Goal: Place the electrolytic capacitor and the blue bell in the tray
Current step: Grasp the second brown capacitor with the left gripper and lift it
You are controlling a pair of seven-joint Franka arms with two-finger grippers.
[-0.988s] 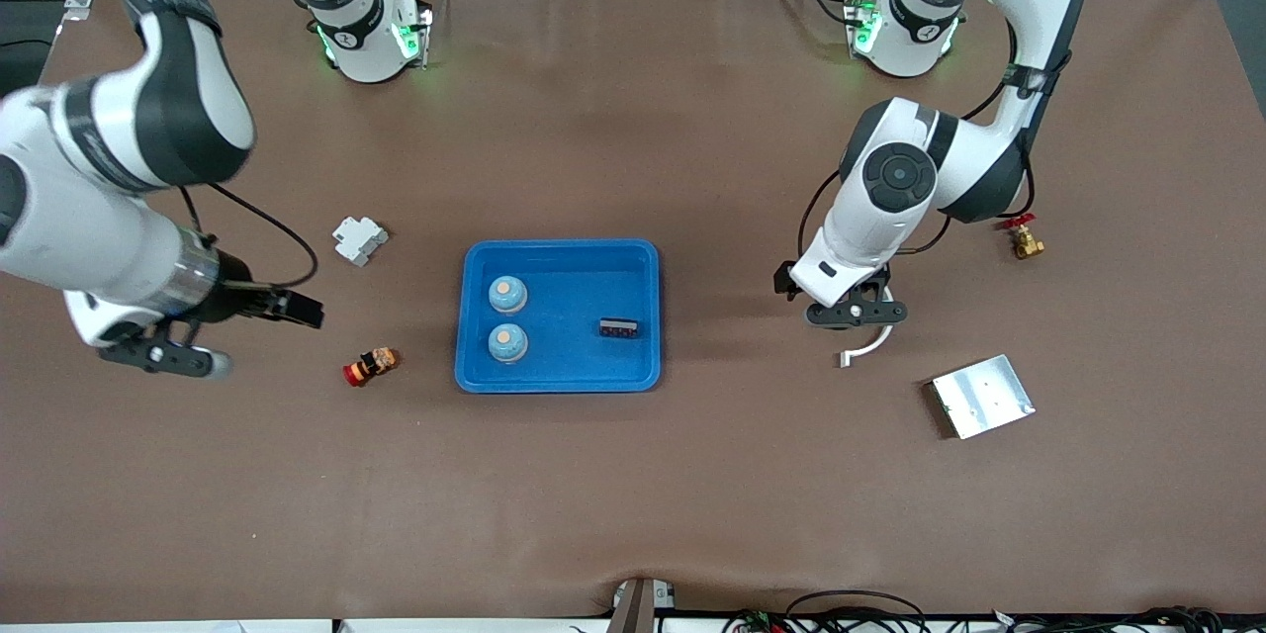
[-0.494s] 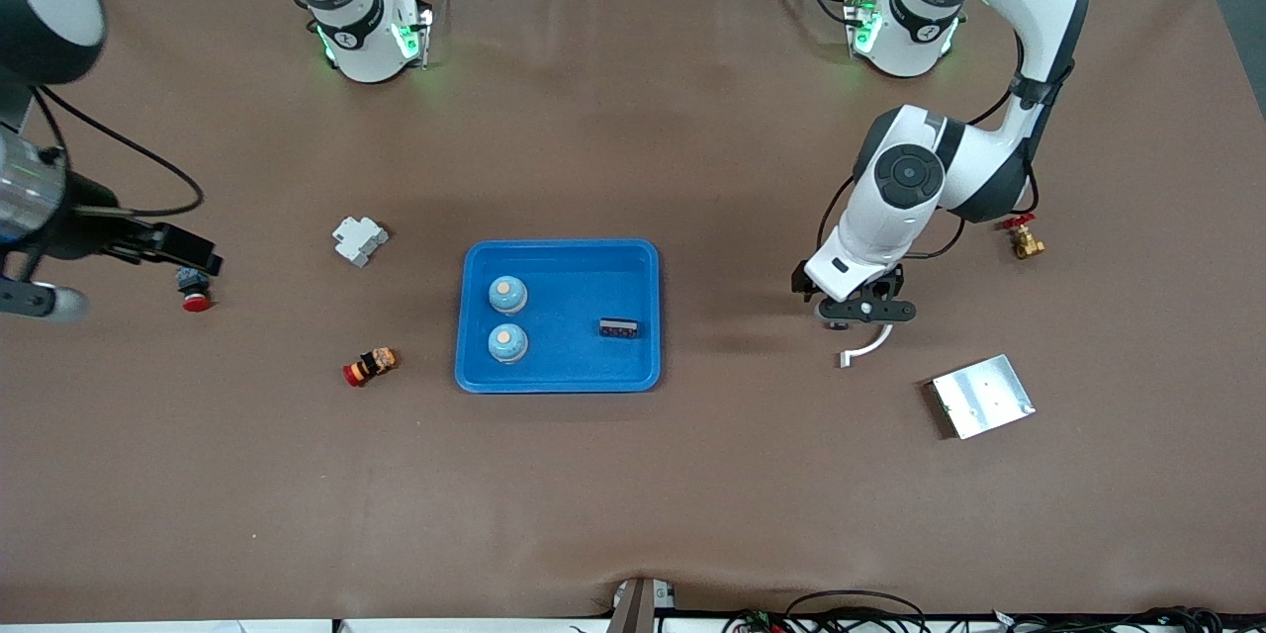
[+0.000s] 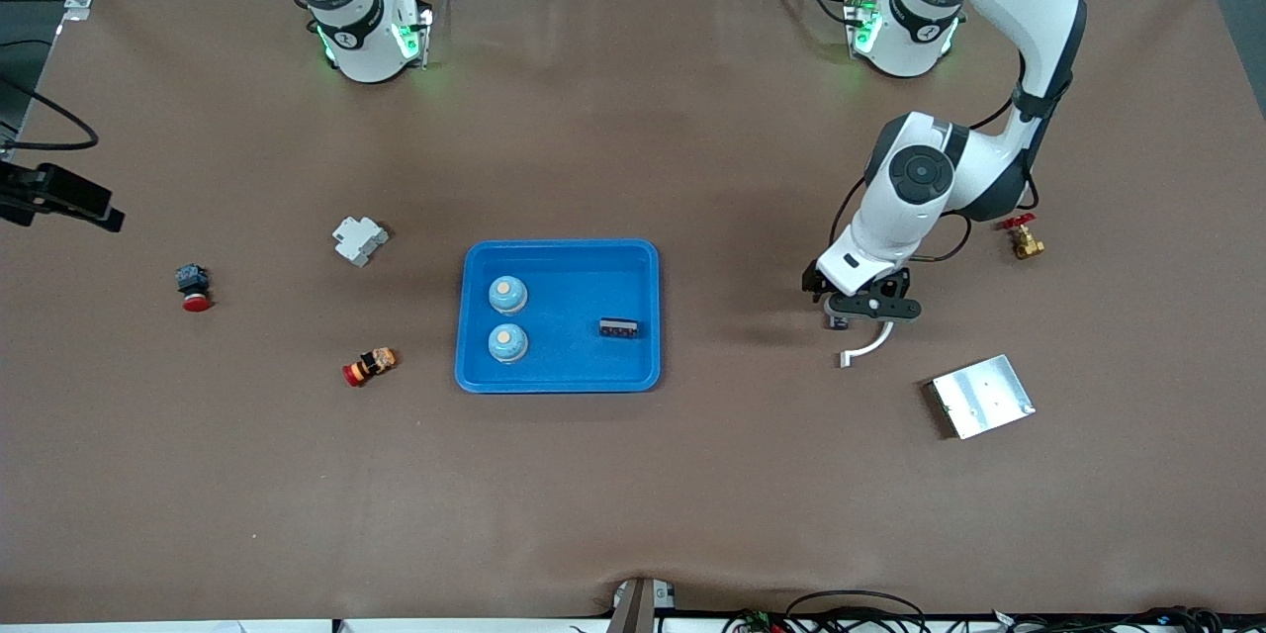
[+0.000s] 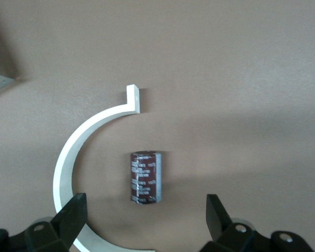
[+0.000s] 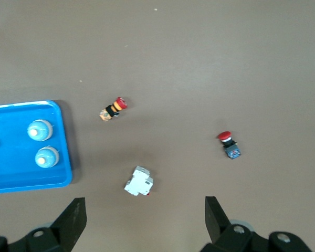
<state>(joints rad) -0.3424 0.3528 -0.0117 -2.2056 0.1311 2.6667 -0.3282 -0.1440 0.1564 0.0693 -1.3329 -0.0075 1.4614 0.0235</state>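
Left gripper (image 4: 144, 223): black fingers (image 4: 71, 215) spread wide, holding nothing. The dark-red cylindrical electrolytic capacitor (image 4: 145, 177) lies on its side on the brown table (image 3: 692, 475), between the fingers and touching neither, inside a white curved plastic bracket (image 4: 76, 157). Right gripper (image 5: 142, 223): fingers spread, empty, high over the right arm's end of the table. The shallow bright-blue rectangular plastic tray (image 3: 633, 262) holds two pale-blue domed bells (image 3: 507, 294) and a small black block (image 3: 618, 327).

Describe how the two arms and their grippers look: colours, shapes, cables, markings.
Both arms are glossy white with rounded black joint sections; green lights glow at their bases. The left arm shows a round black joint cap and trailing black cables. The left gripper and right gripper have black, wedge-shaped fingers.
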